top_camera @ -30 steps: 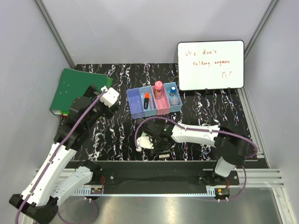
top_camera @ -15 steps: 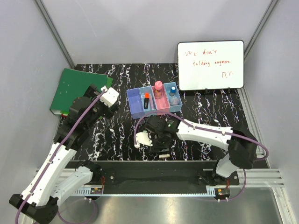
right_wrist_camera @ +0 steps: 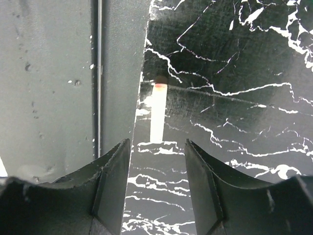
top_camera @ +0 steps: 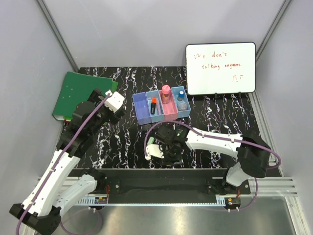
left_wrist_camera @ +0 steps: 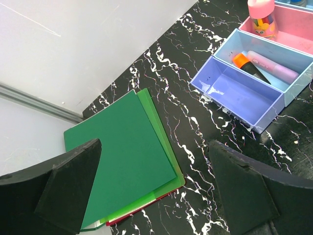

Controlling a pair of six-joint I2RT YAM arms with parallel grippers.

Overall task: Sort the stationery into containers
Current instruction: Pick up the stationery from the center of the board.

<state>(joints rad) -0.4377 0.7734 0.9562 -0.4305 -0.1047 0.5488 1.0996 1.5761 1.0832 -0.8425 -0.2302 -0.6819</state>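
The containers (top_camera: 161,106) are a row of four joined bins at mid table. In the left wrist view the near blue bin (left_wrist_camera: 234,93) is empty. The light blue bin holds an orange-capped marker (left_wrist_camera: 247,66) and a pale pink highlighter (left_wrist_camera: 274,68). The pink bin holds a pink-capped tube (left_wrist_camera: 261,14). A blue-capped bottle (top_camera: 181,98) stands in the far blue bin. My right gripper (top_camera: 172,156) (right_wrist_camera: 156,147) is open, low at the table's near edge. A beige eraser (right_wrist_camera: 157,112) lies just beyond its fingertips, in line with the gap. My left gripper (top_camera: 117,103) (left_wrist_camera: 151,166) is open and empty, above the table left of the bins.
A green binder (top_camera: 80,93) (left_wrist_camera: 122,152) lies at the back left. A whiteboard (top_camera: 220,68) with orange writing stands at the back right. The grey metal rail (right_wrist_camera: 49,88) runs along the table's near edge beside the eraser.
My right gripper has swung a little toward the near edge, and now covers the eraser in the top view. The left arm has not moved.
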